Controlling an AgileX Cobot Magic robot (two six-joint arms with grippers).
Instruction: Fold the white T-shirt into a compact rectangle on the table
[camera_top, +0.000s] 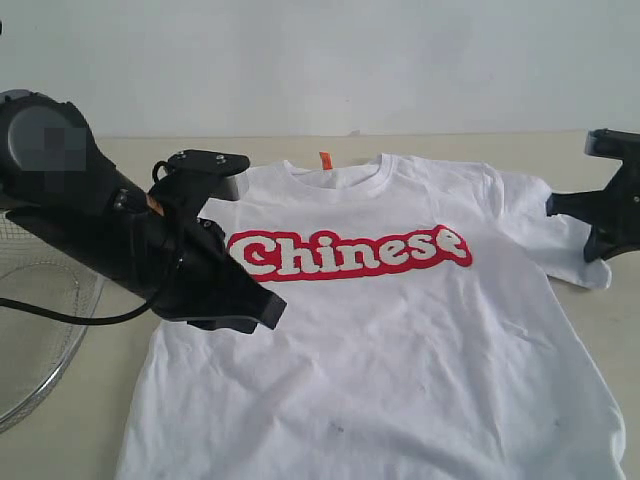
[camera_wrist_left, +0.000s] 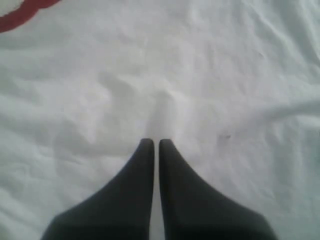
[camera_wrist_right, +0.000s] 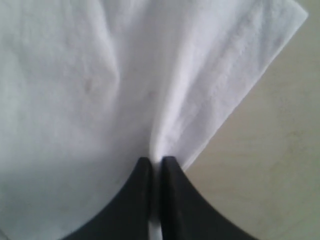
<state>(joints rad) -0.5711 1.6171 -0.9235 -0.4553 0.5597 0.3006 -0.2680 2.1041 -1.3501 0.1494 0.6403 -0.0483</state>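
Note:
The white T-shirt (camera_top: 400, 350) lies spread out, front up, on the table (camera_top: 95, 425), its red lettering (camera_top: 350, 252) across the chest and the orange neck tag (camera_top: 325, 160) at the far collar. My left gripper (camera_top: 265, 308) is shut over the shirt's left chest. In the left wrist view its tips (camera_wrist_left: 156, 142) are held well above the white cloth (camera_wrist_left: 225, 75). My right gripper (camera_top: 598, 252) is shut on the right sleeve, and the fabric (camera_wrist_right: 75, 75) tents up into its tips (camera_wrist_right: 156, 160).
A round wire-mesh basket (camera_top: 35, 340) stands at the left edge, under the left arm, with a black cable (camera_top: 70, 318) running across it. Bare tabletop (camera_wrist_right: 270, 175) shows beside the sleeve's hem. A pale wall rises behind the table.

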